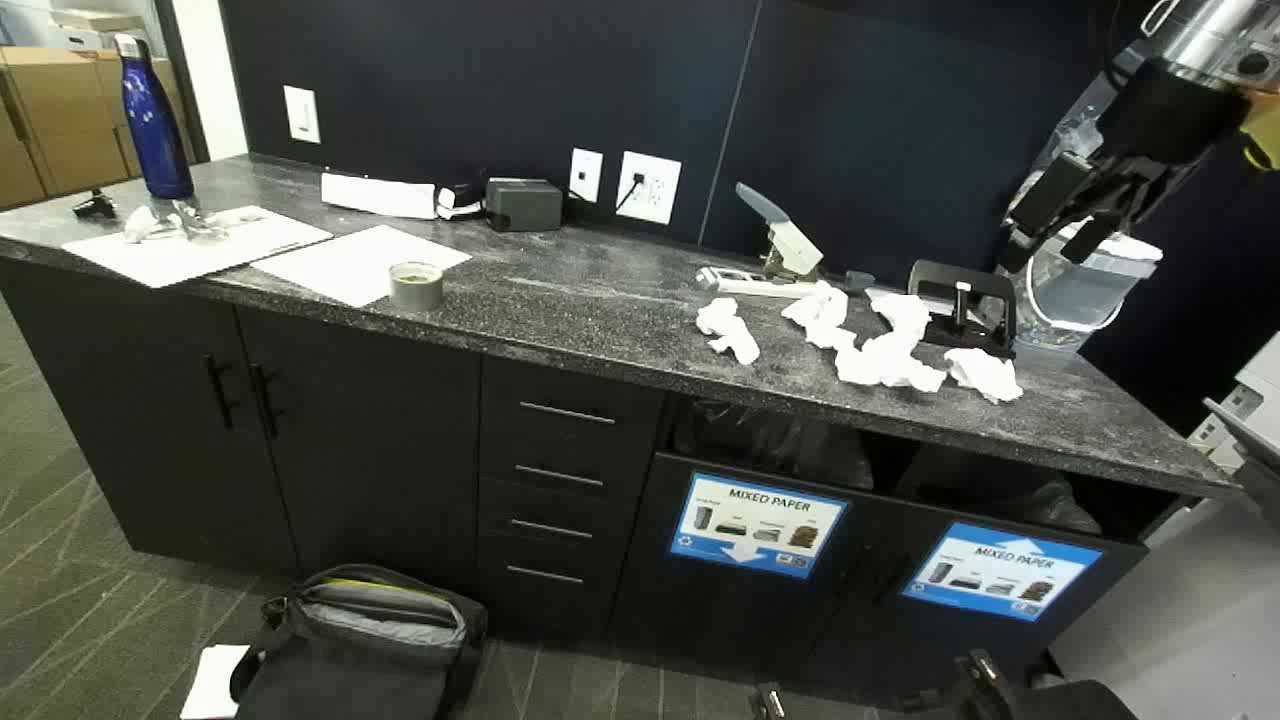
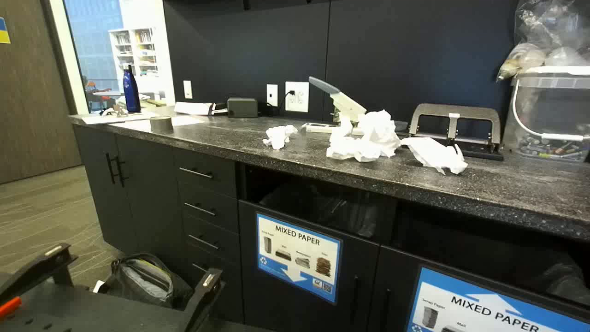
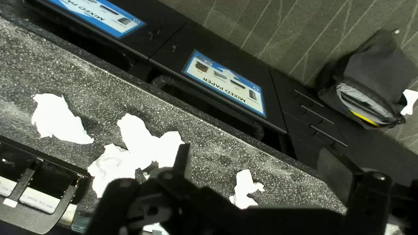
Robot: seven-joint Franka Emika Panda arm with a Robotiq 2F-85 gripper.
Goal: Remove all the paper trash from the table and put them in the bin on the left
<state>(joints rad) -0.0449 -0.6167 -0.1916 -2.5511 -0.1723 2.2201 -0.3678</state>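
The gripper (image 3: pixel 258 163) hangs above the counter (image 3: pixel 217 160), apart from it; fingers (image 3: pixel 183 160) spread wide; one crumpled paper scrap (image 3: pixel 245 189) lies on the counter beneath, showing between the fingers in the wrist view and partly covered by the gripper there; a clump of paper scraps (image 3: pixel 143 145) lies lower than the gripper, to the hole punch (image 2: pixel 454 110) side of its gap, pieces touching or overlapping, exact count cannot be told; a lone scrap (image 3: pixel 59 119) lies farther out on that same side, just beside the hole punch.

Left bin (image 2: pixel 281 306), marked MIXED PAPER in blue and white, stands lower than the gripper, under the counter's front edge; dark liner (image 2: pixel 313 207) shows in its opening; right bin (image 1: pixel 940 648), labelled alike, stands next to it, also lower than the gripper.

Clear bucket (image 1: pixel 1085 282) with white handle shows behind the gripper in an exterior view; stapler (image 1: pixel 793 250), top raised, lies to the gripper's left there, on the wall side of the scraps; well away from the gripper, toward the counter's far end: tape roll (image 1: pixel 415 292), two flat white sheets (image 1: pixel 365 262), grey box (image 1: pixel 525 205), folded white card (image 1: pixel 378 194), upright blue bottle (image 1: pixel 155 130); small crumpled items (image 1: pixel 205 226) lie on one sheet, too small to identify; opened dark bag (image 1: pixel 345 670) sits on the floor (image 1: pixel 545 680), well below the gripper.
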